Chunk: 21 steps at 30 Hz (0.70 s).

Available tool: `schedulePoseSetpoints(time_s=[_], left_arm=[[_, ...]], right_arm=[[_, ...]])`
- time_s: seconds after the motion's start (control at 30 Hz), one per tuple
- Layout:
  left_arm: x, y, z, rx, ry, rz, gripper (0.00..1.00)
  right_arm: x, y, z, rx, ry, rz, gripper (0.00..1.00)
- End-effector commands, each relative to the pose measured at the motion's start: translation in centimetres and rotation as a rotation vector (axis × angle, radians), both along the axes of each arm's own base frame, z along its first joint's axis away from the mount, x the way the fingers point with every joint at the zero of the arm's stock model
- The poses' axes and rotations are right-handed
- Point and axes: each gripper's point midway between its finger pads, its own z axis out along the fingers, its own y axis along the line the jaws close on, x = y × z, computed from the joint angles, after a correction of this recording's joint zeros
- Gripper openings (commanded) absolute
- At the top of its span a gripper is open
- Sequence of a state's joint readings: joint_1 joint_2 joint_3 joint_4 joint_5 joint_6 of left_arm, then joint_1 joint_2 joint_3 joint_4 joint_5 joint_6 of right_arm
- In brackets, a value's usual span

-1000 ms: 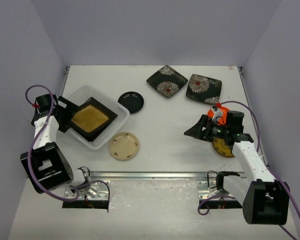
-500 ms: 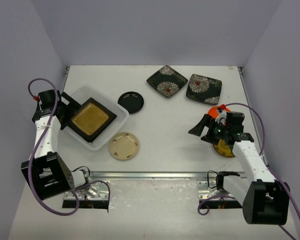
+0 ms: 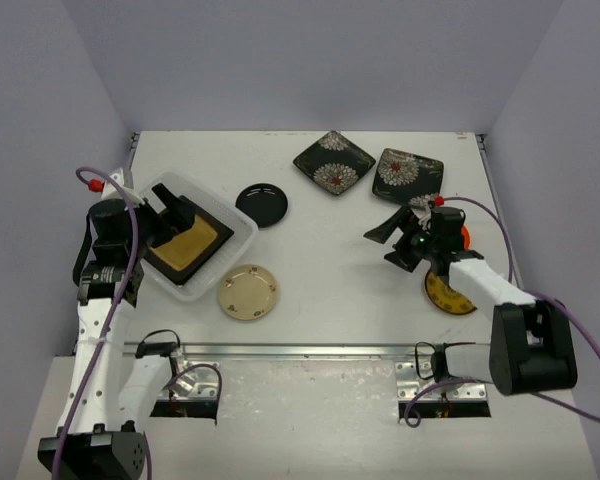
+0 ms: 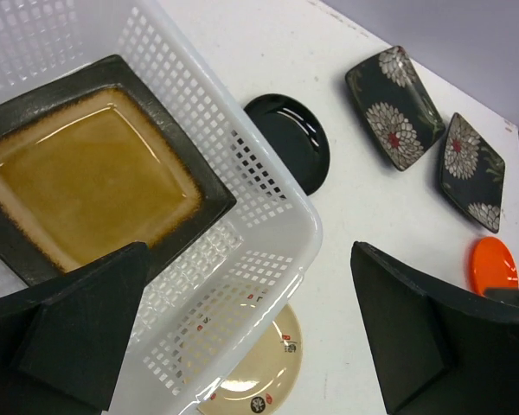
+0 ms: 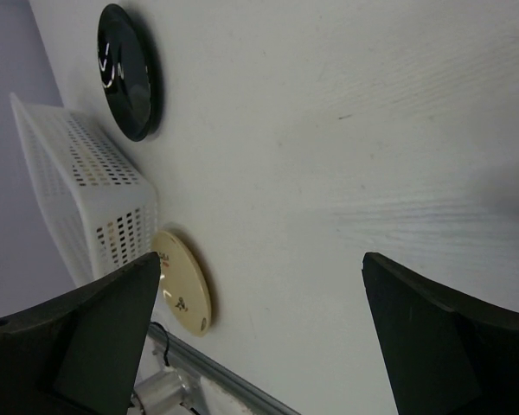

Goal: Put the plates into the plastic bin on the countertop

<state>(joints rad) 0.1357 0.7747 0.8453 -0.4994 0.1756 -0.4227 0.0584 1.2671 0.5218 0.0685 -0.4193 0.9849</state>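
Left pincer (image 4: 249,285) risen above amber plate (image 4: 91,177) | wide open, empty | right pincer (image 5: 261,277) wide open, empty

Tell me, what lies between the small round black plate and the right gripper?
Nothing; the top view shows bare white countertop between the round black plate and the right gripper.

3 square plates (image 3: 195,245) (image 3: 333,161) (image 3: 408,177), 4 round plates (image 3: 261,204) (image 3: 248,291) (image 4: 493,264) (image 3: 450,295) (1 bin (image 4: 268,259))

White perforated plastic bin (image 4: 268,259). Square ceramic plate (image 4: 86,177): amber centre, dark rim. Two square black floral plates, one (image 3: 333,160) and the other (image 3: 408,176): white flowers, red centres. Round glossy black plate (image 3: 262,204). Round cream plate (image 3: 248,291): small red motifs. Round orange plate (image 4: 493,264).
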Motion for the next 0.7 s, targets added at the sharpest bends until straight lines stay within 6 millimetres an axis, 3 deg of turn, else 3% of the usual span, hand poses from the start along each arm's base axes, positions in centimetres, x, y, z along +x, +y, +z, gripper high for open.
schedulePoseSetpoints(time_s=[0.0, 0.17, 0.33, 0.53, 0.57, 0.6, 0.67], left_arm=[[-0.8, -0.8, 0.2, 0.074, -0.101, -0.039, 1.0], [-1.1, -1.2, 0.5, 0.067, -0.131, -0.049, 1.0], [-1.2, -1.4, 0.5, 0.057, -0.138, -0.059, 1.0], [-1.2, -1.9, 0.4, 0.048, -0.141, -0.081, 1.0], [-1.2, -1.9, 0.4, 0.047, -0.141, -0.083, 1.0], [-1.3, -1.9, 0.6, 0.047, -0.149, -0.084, 1.0], [-1.3, -2.0, 0.6, 0.048, -0.153, -0.085, 1.0]], right_arm=[[6.7, 1.7, 2.5, 0.034, -0.133, -0.106, 0.99], [9.1, 2.4, 0.5, 0.014, -0.09, -0.188, 0.99], [12.6, 3.2, -1.4, -0.052, -0.071, -0.234, 0.95], [16.8, 3.4, -7.0, -0.09, 0.05, -0.321, 0.78], [17.6, 3.5, -6.4, -0.091, 0.038, -0.329, 0.78], [18.4, 3.3, -7.6, -0.112, 0.081, -0.356, 0.72], [18.6, 3.0, -10.7, -0.14, 0.175, -0.394, 0.71]])
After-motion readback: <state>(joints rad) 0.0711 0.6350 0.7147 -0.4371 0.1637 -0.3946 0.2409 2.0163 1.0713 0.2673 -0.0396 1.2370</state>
